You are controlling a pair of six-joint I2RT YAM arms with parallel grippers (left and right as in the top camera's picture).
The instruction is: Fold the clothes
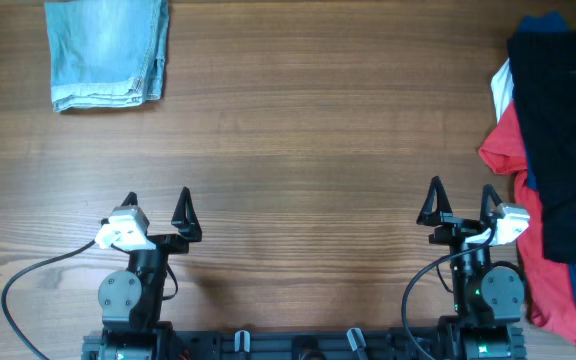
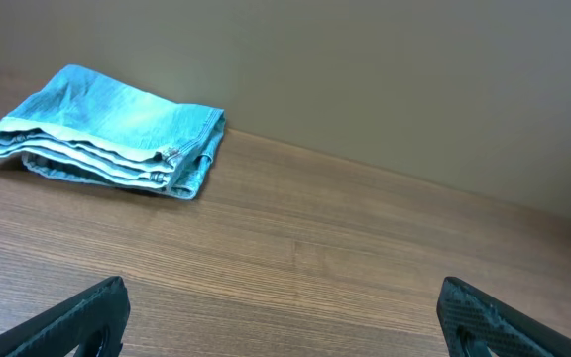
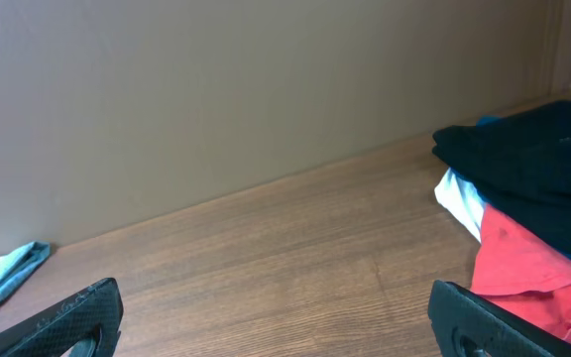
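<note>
Overhead, 1 folded denim garment (image 1: 108, 52) top-L, 1 clothes pile (image 1: 566, 150) R, L jaws apart, R jaws apart.

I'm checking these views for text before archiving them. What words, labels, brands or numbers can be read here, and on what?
None can be read.
Folded light-blue denim: seams and hems only, no legible tag.
Black garment and red garment in the pile: plain, no print showing.
Left gripper and right gripper: no visible markings.
Table: bare wood grain, no sign.
</note>
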